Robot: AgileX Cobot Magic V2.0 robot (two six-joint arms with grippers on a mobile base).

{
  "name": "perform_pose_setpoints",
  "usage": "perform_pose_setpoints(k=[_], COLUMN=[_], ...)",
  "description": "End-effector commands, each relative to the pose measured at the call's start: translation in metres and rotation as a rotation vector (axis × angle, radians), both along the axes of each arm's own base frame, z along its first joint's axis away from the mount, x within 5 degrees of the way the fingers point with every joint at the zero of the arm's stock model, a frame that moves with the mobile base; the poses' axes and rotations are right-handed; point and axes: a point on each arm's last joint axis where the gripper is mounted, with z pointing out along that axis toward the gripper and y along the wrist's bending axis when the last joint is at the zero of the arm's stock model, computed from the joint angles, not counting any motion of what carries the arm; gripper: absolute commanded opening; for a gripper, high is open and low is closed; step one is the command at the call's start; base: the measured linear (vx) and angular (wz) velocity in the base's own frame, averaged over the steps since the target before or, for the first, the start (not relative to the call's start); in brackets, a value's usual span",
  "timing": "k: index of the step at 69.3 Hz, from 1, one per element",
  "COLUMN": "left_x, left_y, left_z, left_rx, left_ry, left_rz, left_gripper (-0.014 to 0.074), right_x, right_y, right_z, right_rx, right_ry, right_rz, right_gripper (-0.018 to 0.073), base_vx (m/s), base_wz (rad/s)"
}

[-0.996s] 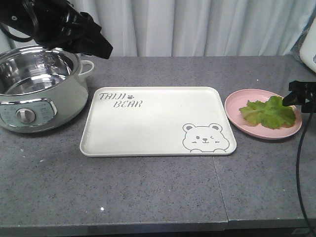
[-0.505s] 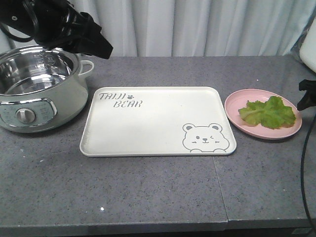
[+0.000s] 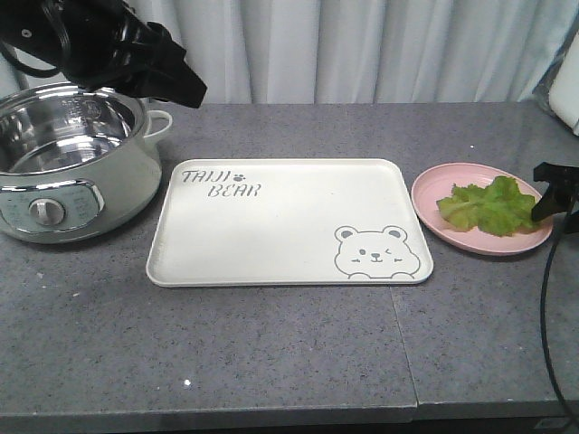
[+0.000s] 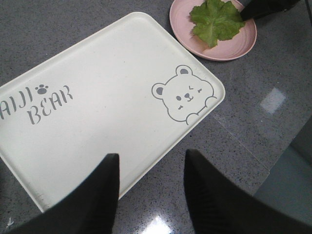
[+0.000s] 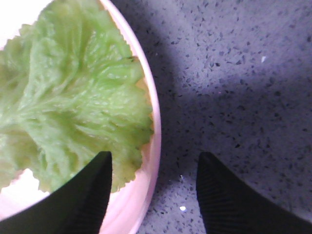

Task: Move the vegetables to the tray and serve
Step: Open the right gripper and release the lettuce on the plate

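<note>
Green lettuce [image 3: 491, 206] is lying on the pink plate [image 3: 430, 194] at frame right. The right fingers [image 5: 87, 195], spread, are moving back over its rim, so pickup is likely starting.

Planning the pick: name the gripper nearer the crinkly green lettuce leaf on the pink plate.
Right. Right gripper straddles the plate's rim beside the leaf; left gripper hovers across the cream tray.
</note>
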Motion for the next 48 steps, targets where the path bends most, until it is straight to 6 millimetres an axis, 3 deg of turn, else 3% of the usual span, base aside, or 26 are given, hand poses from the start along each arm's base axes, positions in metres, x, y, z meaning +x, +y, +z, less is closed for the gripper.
perform_pose_setpoints(k=[1, 30, 40, 48], left_x=[-0.012, -0.012, -0.012, -0.012], left_y=[0.002, 0.003, 0.003, 0.003], left_z=[0.019, 0.018, 0.018, 0.018], left_rx=[-0.047, -0.035, -0.035, -0.033], left_ry=[-0.060, -0.064, -0.064, -0.064], left_rz=[0.003, 0.009, 0.009, 0.010], left_gripper=[0.0297, 0.0297, 0.0297, 0.0297], right_x=[0.001, 0.002, 0.005, 0.007], right_y=[0.000, 0.000, -0.004, -0.005], right_z=[0.028, 0.023, 0.032, 0.052], right_rx=[0.003, 0.019, 0.066, 0.102], right_ry=[-0.093, -0.085, -0.131, -0.198], right_rz=[-0.022, -0.024, -0.042, -0.042], right_gripper=[0.0347, -0.0016, -0.0010, -0.0008], base_vx=[0.00, 0.00, 0.00, 0.00], base_wz=[0.00, 0.00, 0.00, 0.00])
